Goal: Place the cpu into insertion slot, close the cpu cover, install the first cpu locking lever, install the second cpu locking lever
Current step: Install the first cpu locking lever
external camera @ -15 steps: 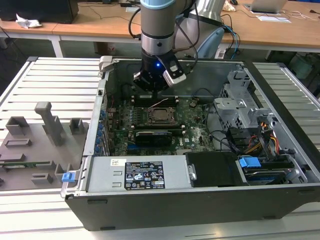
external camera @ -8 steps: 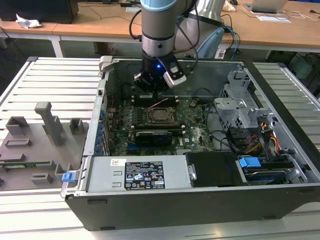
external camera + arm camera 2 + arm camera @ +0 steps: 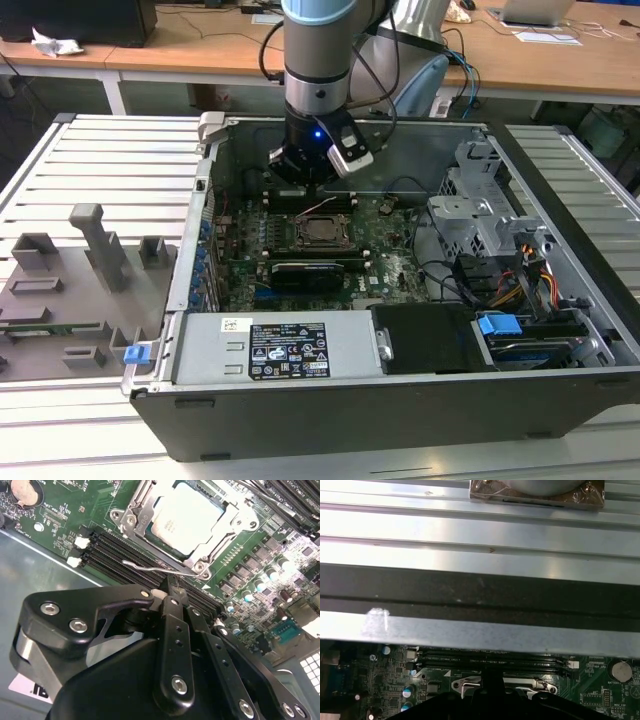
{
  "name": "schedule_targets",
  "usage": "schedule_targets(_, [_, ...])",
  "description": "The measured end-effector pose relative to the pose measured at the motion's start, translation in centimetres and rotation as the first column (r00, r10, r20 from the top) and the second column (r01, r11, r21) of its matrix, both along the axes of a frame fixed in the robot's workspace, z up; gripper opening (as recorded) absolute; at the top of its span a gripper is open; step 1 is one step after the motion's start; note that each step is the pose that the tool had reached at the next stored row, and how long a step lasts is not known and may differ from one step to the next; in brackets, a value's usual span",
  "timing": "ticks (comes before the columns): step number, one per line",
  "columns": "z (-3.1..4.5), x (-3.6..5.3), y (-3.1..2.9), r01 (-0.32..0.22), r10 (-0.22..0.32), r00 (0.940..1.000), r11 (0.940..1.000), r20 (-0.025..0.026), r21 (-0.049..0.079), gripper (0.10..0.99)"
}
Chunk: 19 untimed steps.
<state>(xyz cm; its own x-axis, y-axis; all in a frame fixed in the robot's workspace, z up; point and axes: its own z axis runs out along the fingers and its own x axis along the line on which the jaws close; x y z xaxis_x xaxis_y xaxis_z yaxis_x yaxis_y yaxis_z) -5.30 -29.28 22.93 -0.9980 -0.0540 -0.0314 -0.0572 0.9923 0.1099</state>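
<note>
Silver-grey square cpu [image 3: 186, 524] seated flat in the dark insertion slot [image 3: 197, 556], framed by the thin silvery cpu cover [image 3: 142, 517] lying closed around it on the green motherboard [image 3: 65, 510]. Thin silvery wire locking lever [image 3: 150, 568] stretched along the socket's near edge, just beyond the tool's tips. Black two-fingered gripper [image 3: 170, 591] poised right at that lever, fingers [image 3: 173, 615] drawn narrow, nearly together, nothing clearly clamped between them; contact with the lever impossible to tell. Black memory slots [image 3: 117, 550] running beside the socket. Seen in the exterior view: gripper [image 3: 312, 185] lowered into the open grey computer case [image 3: 330, 415], just behind the socket [image 3: 318, 229].
</note>
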Motion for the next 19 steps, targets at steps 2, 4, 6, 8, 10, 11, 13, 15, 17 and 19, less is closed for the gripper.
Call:
schedule_targets(2, [-0.03, 0.01, 0.00, 0.000, 0.000, 1.0000, 1.0000, 0.0000, 0.000, 0.106])
schedule_targets(4, [-0.07, 0.04, 0.00, 0.000, 0.000, 1.0000, 1.0000, 0.0000, 0.000, 0.106])
schedule_targets(6, [-0.10, 0.05, 0.01, 0.000, 0.000, 1.0000, 1.0000, 0.0000, 0.000, 0.106])
schedule_targets(8, [-0.10, 0.05, 0.01, 0.000, 0.000, 1.0000, 1.0000, 0.0001, 0.000, 0.106])
schedule_targets(10, [-0.12, 0.06, 0.01, 0.000, 0.000, 1.0000, 1.0000, 0.0000, 0.000, 0.106])
schedule_targets(11, [-0.13, 0.07, 0.01, 0.000, 0.000, 1.0000, 1.0000, 0.0000, 0.000, 0.106])
schedule_targets(13, [-0.14, 0.11, 0.03, 0.000, 0.000, 1.0000, 1.0000, 0.0001, 0.000, 0.106])
schedule_targets(15, [-0.15, 0.30, 0.09, 0.000, 0.000, 1.0000, 1.0000, 0.0001, 0.000, 0.106])
schedule_targets(17, [-0.17, 0.38, 0.12, 0.000, 0.000, 1.0000, 1.0000, 0.0001, 0.000, 0.106])
schedule_targets(19, [-0.19, 0.45, 0.13, -0.002, 0.002, 1.0000, 1.0000, 0.0001, 0.000, 0.106])
